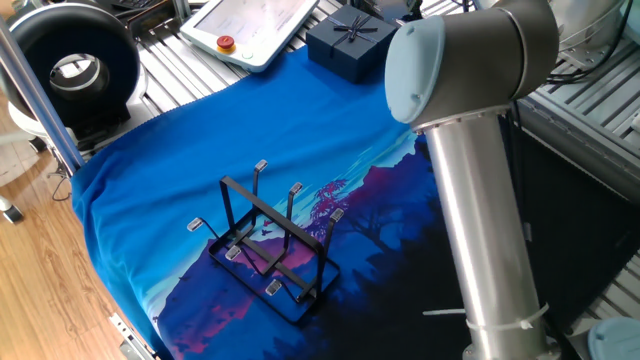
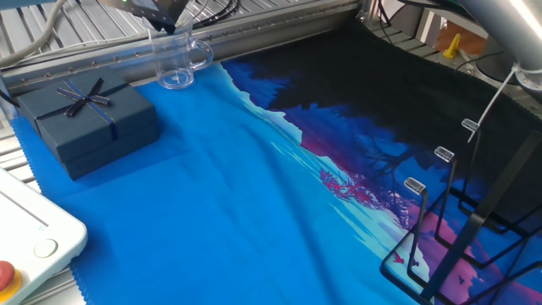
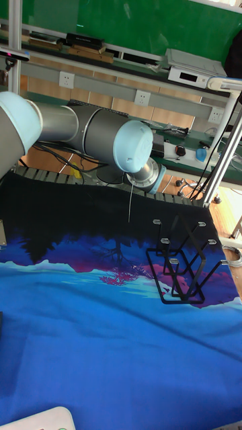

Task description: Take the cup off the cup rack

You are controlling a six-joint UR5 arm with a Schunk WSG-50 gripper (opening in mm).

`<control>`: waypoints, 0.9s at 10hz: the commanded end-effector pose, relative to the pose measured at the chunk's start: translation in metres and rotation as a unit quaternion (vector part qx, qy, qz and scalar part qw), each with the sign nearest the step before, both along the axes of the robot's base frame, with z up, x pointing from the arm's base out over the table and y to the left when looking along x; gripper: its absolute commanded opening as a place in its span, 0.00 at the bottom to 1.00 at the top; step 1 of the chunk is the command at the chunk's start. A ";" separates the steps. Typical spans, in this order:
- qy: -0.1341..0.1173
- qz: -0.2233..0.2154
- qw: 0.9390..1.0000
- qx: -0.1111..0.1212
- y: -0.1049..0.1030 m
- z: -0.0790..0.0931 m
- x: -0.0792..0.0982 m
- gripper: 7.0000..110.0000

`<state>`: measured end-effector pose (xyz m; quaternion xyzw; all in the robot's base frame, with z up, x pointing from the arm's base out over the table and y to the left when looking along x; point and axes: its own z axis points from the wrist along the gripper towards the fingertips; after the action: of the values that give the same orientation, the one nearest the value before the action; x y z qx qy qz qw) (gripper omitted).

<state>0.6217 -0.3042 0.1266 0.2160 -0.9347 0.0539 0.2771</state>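
The cup [image 2: 174, 61] is a clear mug with a loop handle. It stands upright at the far left corner of the blue cloth, its base on or just above the cloth edge. My gripper [image 2: 163, 17] is right above it, mostly cut off by the top of the other fixed view. Its dark fingers reach the cup's rim and look shut on it. The cup rack [image 1: 265, 250] is a black wire stand with grey-tipped prongs. Nothing hangs on it, and it stands far from the cup [image 2: 449, 237] [image 3: 183, 265]. In one fixed view the arm mostly hides both gripper and cup; in the tall fixed view they are out of frame.
A dark blue gift box [image 2: 85, 123] with a ribbon sits close beside the cup, toward the front. A white teach pendant [image 1: 250, 25] lies past the cloth corner. My arm's thick grey link [image 1: 480, 200] spans the table's right side. Metal slats border the cloth.
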 end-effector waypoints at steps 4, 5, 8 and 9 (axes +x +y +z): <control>0.019 -0.044 0.998 -0.039 0.002 0.000 0.006 0.15; -0.007 -0.043 0.999 -0.026 0.011 0.005 0.024 0.15; -0.120 -0.051 0.990 0.057 0.073 0.022 0.084 0.15; -0.127 -0.073 0.988 0.056 0.100 0.035 0.074 0.15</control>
<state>0.6219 -0.3039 0.1267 0.2158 -0.9348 0.0539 0.2767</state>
